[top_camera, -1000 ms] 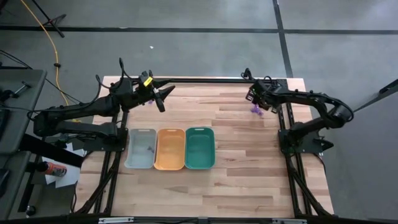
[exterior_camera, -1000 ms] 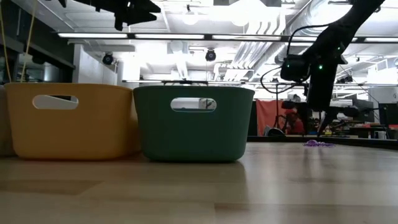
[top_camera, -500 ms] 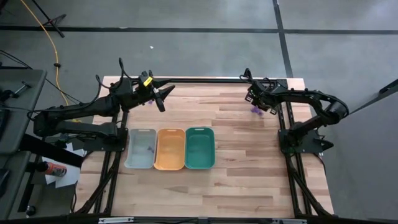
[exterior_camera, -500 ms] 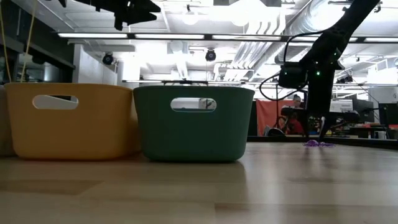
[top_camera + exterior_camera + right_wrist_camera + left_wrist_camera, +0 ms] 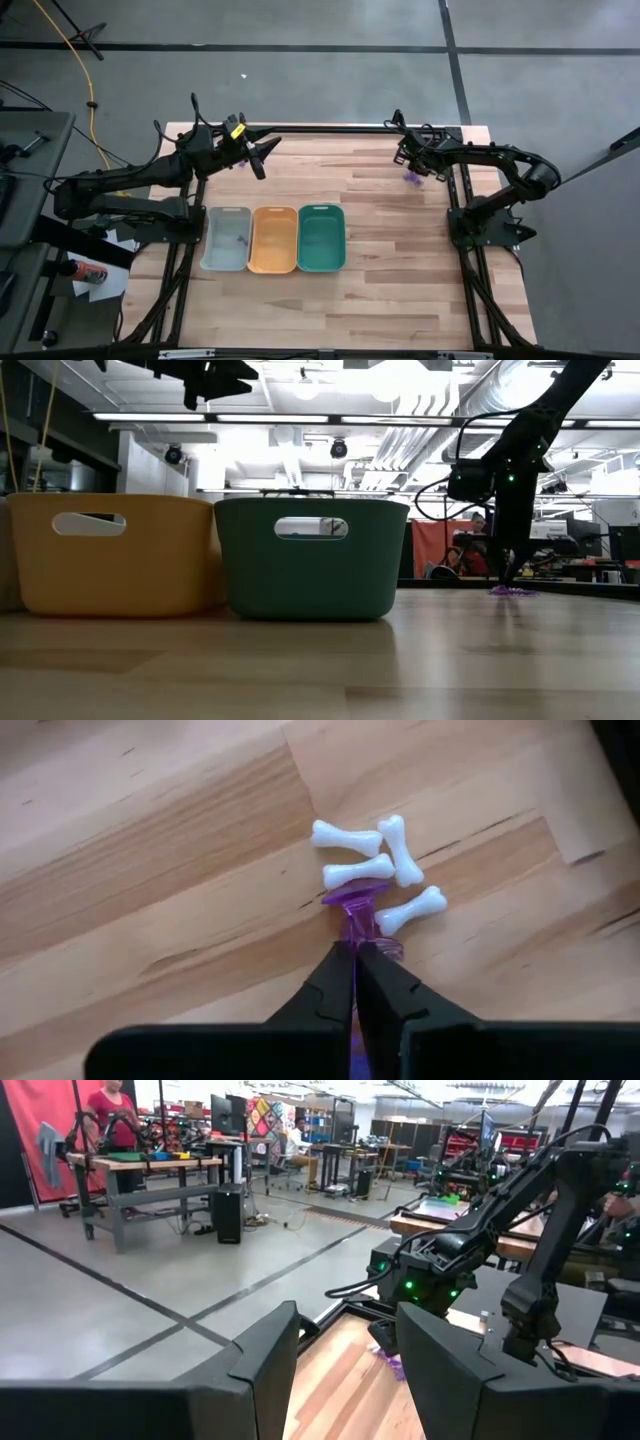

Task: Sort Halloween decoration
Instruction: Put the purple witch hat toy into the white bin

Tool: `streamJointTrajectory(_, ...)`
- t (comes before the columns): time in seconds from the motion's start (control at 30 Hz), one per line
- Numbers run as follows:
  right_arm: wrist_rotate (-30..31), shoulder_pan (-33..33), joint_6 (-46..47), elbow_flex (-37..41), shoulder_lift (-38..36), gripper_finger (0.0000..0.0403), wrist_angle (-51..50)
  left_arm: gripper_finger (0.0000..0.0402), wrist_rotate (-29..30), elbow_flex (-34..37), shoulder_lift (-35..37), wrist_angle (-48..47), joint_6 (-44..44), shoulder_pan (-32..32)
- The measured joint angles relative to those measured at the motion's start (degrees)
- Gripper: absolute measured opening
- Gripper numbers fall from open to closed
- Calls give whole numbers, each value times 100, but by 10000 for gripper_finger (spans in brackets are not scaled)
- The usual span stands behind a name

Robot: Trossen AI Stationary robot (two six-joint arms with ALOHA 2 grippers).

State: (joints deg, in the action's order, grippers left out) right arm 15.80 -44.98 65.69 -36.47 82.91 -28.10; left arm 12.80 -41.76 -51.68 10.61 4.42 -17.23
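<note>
Right gripper [image 5: 354,952]: down at the table's far right corner, fingers pressed together on a purple piece [image 5: 357,912]; tips at the table surface.
Purple piece: irregular, translucent; pinched at its near end between the fingertips, the rest reaching out toward the white bones; seen in the high view as a small purple spot [image 5: 409,177] under the gripper [image 5: 412,170], and in the low view lying low on the tabletop [image 5: 510,590] beneath the gripper [image 5: 508,578].
White bones [image 5: 372,871]: four small bone-shaped pieces, clustered just beyond the purple piece; one touching its far end, the others fanned close around it, all flat on the wood.
Table [image 5: 390,280]: light wooden planks, dark frame rails along both sides.
Left gripper [image 5: 262,155]: raised above the far left part of the table, well apart from the trays; fingers spread apart, nothing between them; in its own wrist view [image 5: 345,1370] pointed across the table toward the right arm.
Grey tray [image 5: 226,239]: leftmost of three in a touching row at the table's middle left; a small purple speck [image 5: 240,239] inside.
Orange tray [image 5: 273,240]: middle of the row.
Teal tray [image 5: 321,238]: right end of the row, well apart from the pieces at the far right corner.
</note>
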Motion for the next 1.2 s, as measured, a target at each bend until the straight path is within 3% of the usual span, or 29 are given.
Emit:
streamJointTrajectory(0.2, 248, 234, -618, 0, -227, 1, 7, 158, -41, 0, 0, -30, 118, 0)
streamJointTrajectory(0.37, 349, 625, -1666, 4, -1235, 0, 644, 158, -50, 0, 0, -28, 42, 2)
streamJointTrajectory(0.47, -213, 965, -2528, 4, -1995, 0, 1669, 158, -171, 0, -6, -24, -50, 1)
streamJointTrajectory(0.67, -1717, 1957, -3807, -4, -2797, 0, 3887, 158, -1220, -19, -409, 19, -301, 7)
streamJointTrajectory(0.8, -1823, 2792, -4496, -154, -2659, 0, 4314, 158, -1636, -211, -936, 36, -317, 161)
streamJointTrajectory(1.03, -1133, 3737, -5942, -956, -1822, 0, 4322, 158, -1742, -553, -1730, 407, -765, 561)
streamJointTrajectory(1.1, -1248, 3824, -6251, -1220, -1607, 0, 4294, 158, -1728, -636, -1826, 470, -970, 632)
streamJointTrajectory(1.2, -1939, 3823, -6278, -1570, -1387, 0, 4199, 158, -1647, -732, -1886, 456, -1399, 704)
